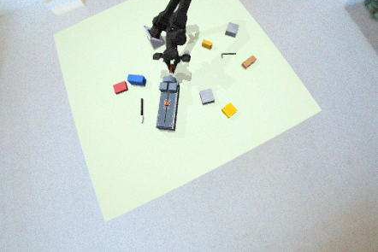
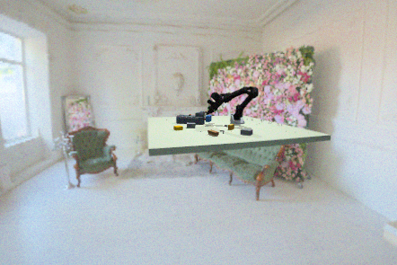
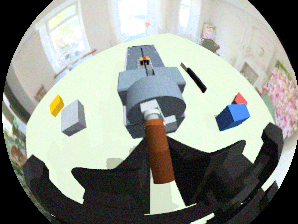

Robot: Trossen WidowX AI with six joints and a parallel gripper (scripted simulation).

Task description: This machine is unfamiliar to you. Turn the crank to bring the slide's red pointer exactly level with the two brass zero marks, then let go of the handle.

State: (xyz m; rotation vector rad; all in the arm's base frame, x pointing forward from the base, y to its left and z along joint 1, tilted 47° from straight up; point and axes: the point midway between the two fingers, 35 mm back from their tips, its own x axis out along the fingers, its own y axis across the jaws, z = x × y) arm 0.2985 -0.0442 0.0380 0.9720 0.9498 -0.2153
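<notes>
The machine (image 1: 161, 119) (image 2: 189, 119) is a long dark grey-blue box with a slotted top and a round housing (image 3: 155, 92) at its near end. The small slide with its red-orange pointer (image 1: 167, 103) (image 3: 144, 59) sits in the slot, around mid-length in the top view. The brass zero marks are too small to make out, so I cannot tell whether the pointer is level with them. The brown crank handle (image 3: 159, 157) sticks out from a pale crank arm (image 3: 150, 110) on the housing. My gripper (image 3: 161, 149) (image 1: 171, 67) is shut on the handle, one dark finger on each side.
A blue block (image 1: 137, 79) (image 3: 232, 117), a red block (image 1: 121, 87) and a black pen-like stick (image 1: 142, 107) lie on one side. A grey block (image 1: 207, 96) and a yellow block (image 1: 229, 110) lie on the other. Farther off are an orange block (image 1: 249, 61) and a hex key (image 1: 228, 54).
</notes>
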